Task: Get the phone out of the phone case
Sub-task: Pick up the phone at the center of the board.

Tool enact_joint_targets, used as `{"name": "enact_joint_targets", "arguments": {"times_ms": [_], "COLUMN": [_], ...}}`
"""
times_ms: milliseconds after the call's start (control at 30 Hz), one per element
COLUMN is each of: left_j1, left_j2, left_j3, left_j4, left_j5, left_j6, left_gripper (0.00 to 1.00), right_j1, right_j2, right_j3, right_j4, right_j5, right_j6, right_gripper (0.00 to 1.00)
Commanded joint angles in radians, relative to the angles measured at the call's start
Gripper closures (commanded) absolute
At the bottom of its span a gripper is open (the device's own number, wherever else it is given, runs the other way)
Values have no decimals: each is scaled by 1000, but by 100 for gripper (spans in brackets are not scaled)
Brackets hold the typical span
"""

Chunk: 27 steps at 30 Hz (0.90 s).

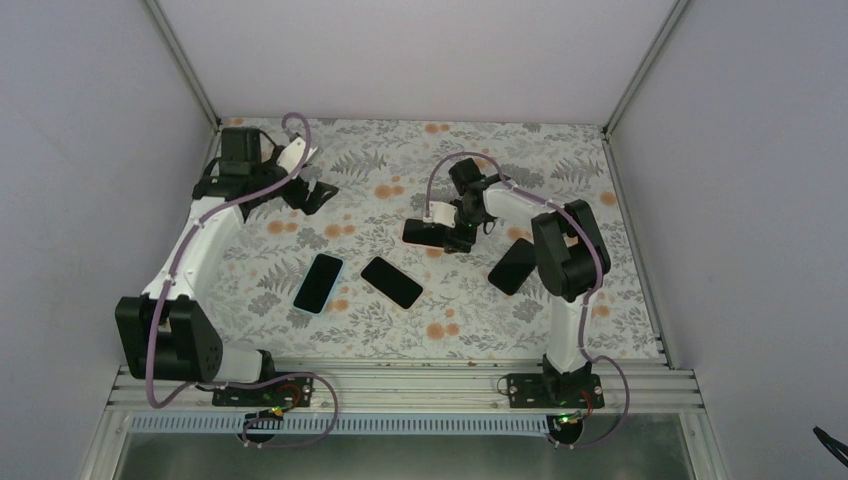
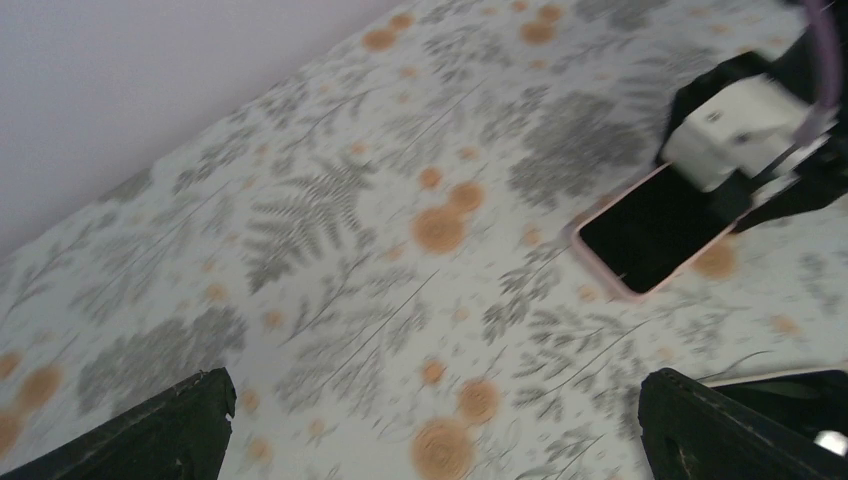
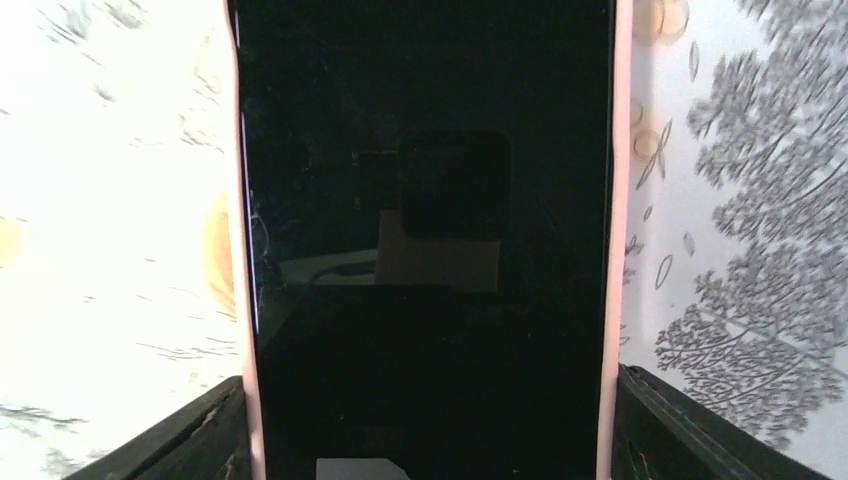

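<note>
The right gripper (image 1: 457,234) holds a black-screened phone (image 3: 430,200) seated in a pale pink soft case (image 3: 620,200), screen up, just off the fern-and-flower printed tabletop (image 1: 450,310), right of centre. In the wrist view its black fingers (image 3: 185,440) stand on either side of the case's long edges, close against the rim. They already pinch it. The left gripper (image 2: 432,405) hangs well apart over the far left of the table, jaws spread wide and holding nothing.

Three other handsets lie nearer the arm bases: a light-blue-cased phone (image 1: 318,283), a pale-rimmed black phone (image 1: 391,282) and a dark phone (image 1: 512,266) under the right arm.

The step in hand looks like securing the cased phone. It would go best with the fingers square across the narrow width and gripping the pink rim rather than the glass. That would hold the case firm enough for the free left arm to come over and peel a corner of the rim off. Too hard a squeeze could clamp the phone inside its case.
</note>
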Motion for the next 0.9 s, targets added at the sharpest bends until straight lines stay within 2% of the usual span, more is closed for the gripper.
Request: {"name": "enact_joint_targets", "arguments": {"times_ms": [0,167,333,533,867], "left_j1": [-51,-91,-116,-141,-178], "left_j2": [165,361,480,543,554], "left_j3": [158,266,342,385,369], "left_j4": [-199,-323,-415,-465,-428], "left_j5": [161,241,332,395,354], "left_j6": [-1,13,21,32,-5], "left_gripper": [0,0,0,0,1], "right_j1": [61,101,131,169,222], "right_j2": [-131,-164,-179,-161,-109], "right_j3": [0,37,69,132,229], "right_j4": [60,47,64,68,45], "right_j5": [-4,19,43,67,73], "right_j6": [57,93,117,139,157], "right_gripper": [44,45,47,48,47]}}
